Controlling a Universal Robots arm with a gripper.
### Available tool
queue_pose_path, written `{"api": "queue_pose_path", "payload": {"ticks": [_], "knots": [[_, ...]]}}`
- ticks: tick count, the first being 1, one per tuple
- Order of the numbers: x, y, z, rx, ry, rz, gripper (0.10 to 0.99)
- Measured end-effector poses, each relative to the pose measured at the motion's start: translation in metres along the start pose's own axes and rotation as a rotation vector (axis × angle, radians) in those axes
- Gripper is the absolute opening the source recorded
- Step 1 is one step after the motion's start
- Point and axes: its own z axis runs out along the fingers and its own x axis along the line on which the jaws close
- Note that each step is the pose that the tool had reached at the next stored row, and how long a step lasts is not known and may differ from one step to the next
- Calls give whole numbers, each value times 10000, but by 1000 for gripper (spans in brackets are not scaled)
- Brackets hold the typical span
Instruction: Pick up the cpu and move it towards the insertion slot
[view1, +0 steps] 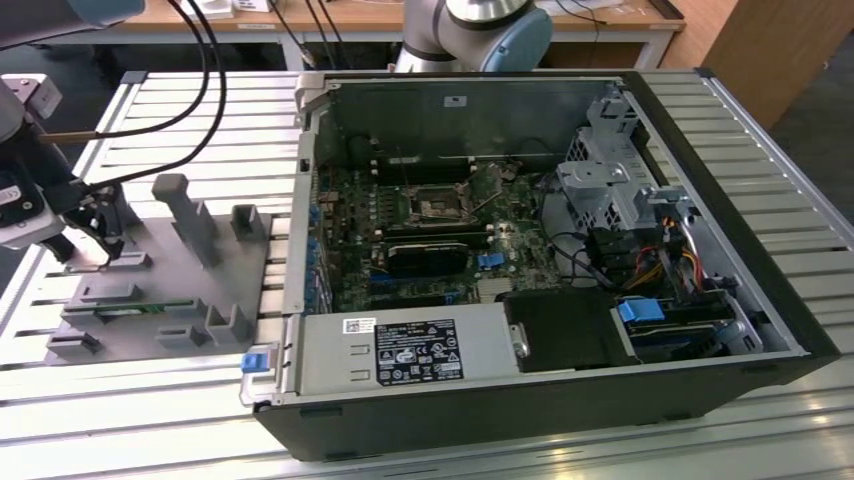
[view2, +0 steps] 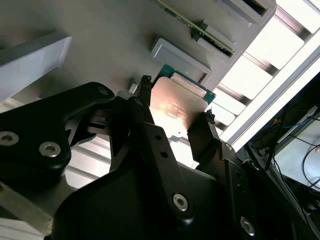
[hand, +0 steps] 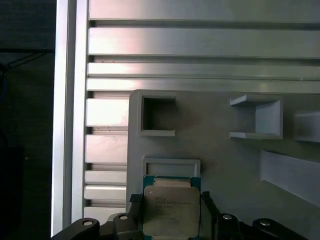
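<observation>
The cpu (hand: 171, 210), a flat silver square with a green rim, lies between my gripper's (hand: 170, 198) black fingers in both wrist views. The fingertips (view2: 145, 82) press against two opposite edges of the cpu (view2: 175, 107), so the gripper (view2: 177, 100) is shut on it. It sits low over the grey fixture plate (view1: 160, 300), beside a raised grey frame (hand: 171, 167). In the exterior view the gripper (view1: 100, 250) is at the plate's left end, far from the insertion slot (view1: 438, 205), a dark square socket on the green board inside the open computer case.
Grey upright blocks (view1: 180, 215) and holders stand on the fixture plate around the gripper. The case wall (view1: 304, 200) rises between the plate and the board. A black cooler block (view1: 427, 258) and cables (view1: 601, 250) lie near the slot. Black cables (view1: 200, 90) hang over the slatted table.
</observation>
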Motion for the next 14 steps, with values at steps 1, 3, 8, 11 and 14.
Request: {"api": "queue_pose_path", "payload": {"ticks": [1,3,8,11,14], "knots": [[0,1,-3,2,-1,0,541],[0,1,-7,6,-2,-1,541],[0,5,-18,20,-1,0,541],[0,7,-24,28,-1,0,541],[0,10,-32,37,-1,0,541]]}}
